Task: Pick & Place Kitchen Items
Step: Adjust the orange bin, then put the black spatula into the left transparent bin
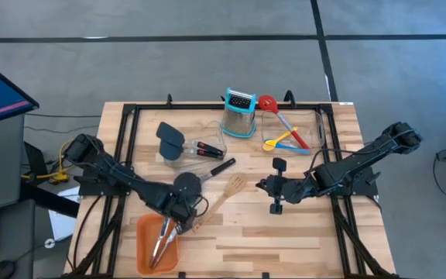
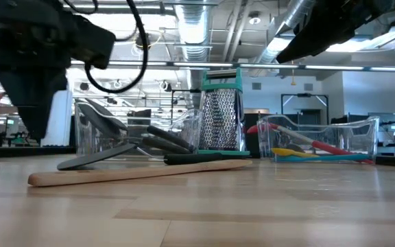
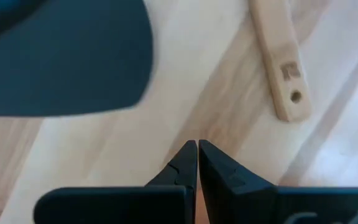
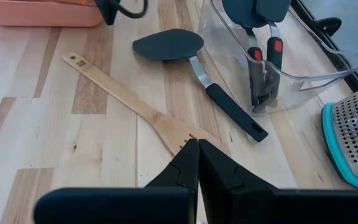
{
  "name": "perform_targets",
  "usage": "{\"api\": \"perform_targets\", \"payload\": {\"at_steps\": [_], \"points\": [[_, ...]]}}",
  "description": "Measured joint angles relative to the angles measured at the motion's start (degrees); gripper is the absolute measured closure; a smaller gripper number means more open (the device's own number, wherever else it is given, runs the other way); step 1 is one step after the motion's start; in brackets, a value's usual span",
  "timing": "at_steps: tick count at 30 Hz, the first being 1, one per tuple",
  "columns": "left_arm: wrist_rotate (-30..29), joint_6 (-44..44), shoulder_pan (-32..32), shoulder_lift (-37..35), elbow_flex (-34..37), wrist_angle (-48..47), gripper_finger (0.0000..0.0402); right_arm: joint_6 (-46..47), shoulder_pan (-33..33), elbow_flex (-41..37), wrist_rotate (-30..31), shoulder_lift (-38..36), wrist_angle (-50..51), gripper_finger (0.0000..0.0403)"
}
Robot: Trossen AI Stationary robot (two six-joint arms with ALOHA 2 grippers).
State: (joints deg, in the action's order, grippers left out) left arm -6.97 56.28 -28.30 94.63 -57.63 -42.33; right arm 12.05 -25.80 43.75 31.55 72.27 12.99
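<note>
A wooden slotted spatula (image 1: 221,198) lies flat on the table. Its handle end (image 3: 283,68) is near my left gripper, and its slotted head (image 4: 182,134) is just before my right gripper. A black spatula (image 1: 200,177) lies flat beside it. Steel tongs (image 1: 163,236) lie in the orange tray (image 1: 144,246). My left gripper (image 1: 184,219) is shut and empty, beside the tray's far right corner. My right gripper (image 1: 260,186) is shut and empty, above the table's middle.
A clear bin (image 1: 190,146) holds a grey spatula and black-and-red-handled tools. Another clear bin (image 1: 291,132) holds a red slotted spoon and small yellow and blue spoons. A steel grater (image 1: 238,113) with teal trim stands between the bins. A black frame (image 1: 130,116) runs around the table.
</note>
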Motion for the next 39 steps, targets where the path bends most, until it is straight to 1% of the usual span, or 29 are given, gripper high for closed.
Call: {"api": "perform_targets", "payload": {"at_steps": [2,3,5,8,9,11,14,17,20,25,28,31,34,39], "points": [[-0.1,0.1,-0.8,-0.7,0.0,0.0,0.0400,0.0,0.0,0.0,0.0,0.0,0.0,0.0401],[-1.2,0.1,-1.1,-1.2,0.0,0.0,0.0400,0.0,0.0,0.0,0.0,0.0,-0.1,0.0401],[-6.0,-1.2,-1.5,-2.6,0.0,0.1,0.0400,0.0,0.0,0.0,0.0,0.0,-0.2,0.0401],[-13.9,-5.5,-0.9,-5.8,0.0,0.1,0.0400,0.0,0.0,0.0,0.0,0.0,-0.2,0.0401],[-15.8,-6.9,-0.3,-7.2,0.0,0.2,0.0400,0.0,0.0,0.0,0.0,0.0,-0.3,0.0401],[-17.2,-9.6,1.7,-9.6,0.0,0.7,0.0400,0.0,0.0,0.0,0.0,0.0,-0.3,0.0401],[-16.8,-15.2,5.5,-12.4,0.0,2.9,0.0400,0.0,0.0,0.0,0.0,0.0,-0.6,0.0401],[-13.7,-22.1,10.0,-13.7,0.0,6.3,0.0400,0.0,0.0,0.0,0.0,0.0,-1.0,0.0401],[-9.3,-26.7,14.8,-13.6,-0.2,7.6,0.0400,0.0,0.0,0.0,0.0,0.0,-1.3,0.0401],[-6.0,-30.7,21.2,-11.6,-0.5,7.9,0.0400,0.0,0.0,0.0,0.0,0.0,-1.1,0.0401],[-5.2,-30.9,22.8,-9.7,-0.5,8.2,0.0400,0.0,0.1,0.0,0.0,0.0,-1.0,0.0401],[-4.5,-32.6,23.2,-6.7,-2.8,8.6,0.0400,-0.5,0.2,0.0,0.0,0.0,-1.1,0.0401],[-3.2,-35.7,23.1,-3.3,-6.8,8.5,0.0400,-0.5,0.6,0.0,0.0,0.0,-1.0,0.0401],[-2.6,-41.3,23.1,1.0,-14.4,5.4,0.0400,-0.6,1.7,0.0,0.0,0.0,-1.0,0.0401]]}}
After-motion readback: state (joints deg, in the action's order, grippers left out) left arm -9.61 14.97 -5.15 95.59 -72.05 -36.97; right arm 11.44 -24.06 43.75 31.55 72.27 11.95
